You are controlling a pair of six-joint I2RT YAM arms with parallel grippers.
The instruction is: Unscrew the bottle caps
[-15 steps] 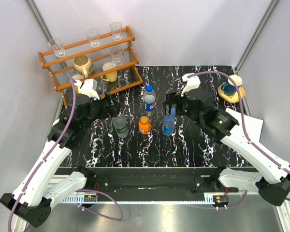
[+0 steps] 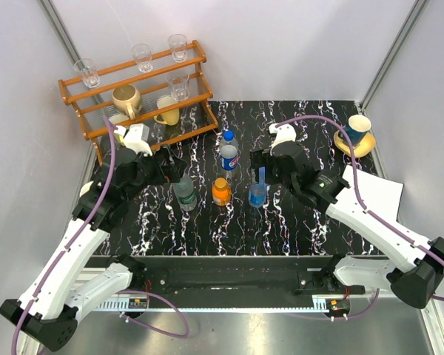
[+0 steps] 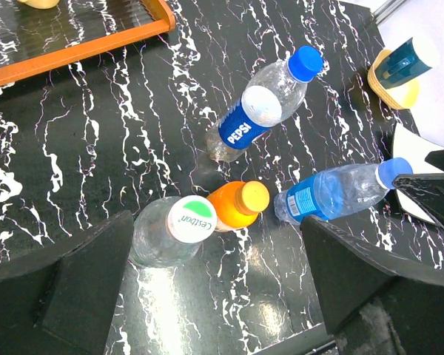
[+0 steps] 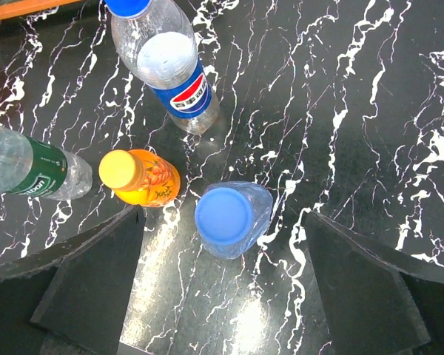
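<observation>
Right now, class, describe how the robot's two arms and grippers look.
Both arms have white links and black joints: left arm, right arm. A purple cable loops along each. The left gripper and right gripper are black, with broad wedge-shaped fingers.

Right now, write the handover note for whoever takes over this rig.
Left gripper: open, empty, above the green-label bottle.
Right gripper: open, fingers on either side of the blue bottle at its cap, not closed on it.
Bottles: all four upright, clustered on the table. The Pepsi bottle is at the back, and the orange bottle is between the green-label and blue ones.
Done: nothing; every cap is on.
Left: unscrew all four caps. The blue one is probably first.
</observation>
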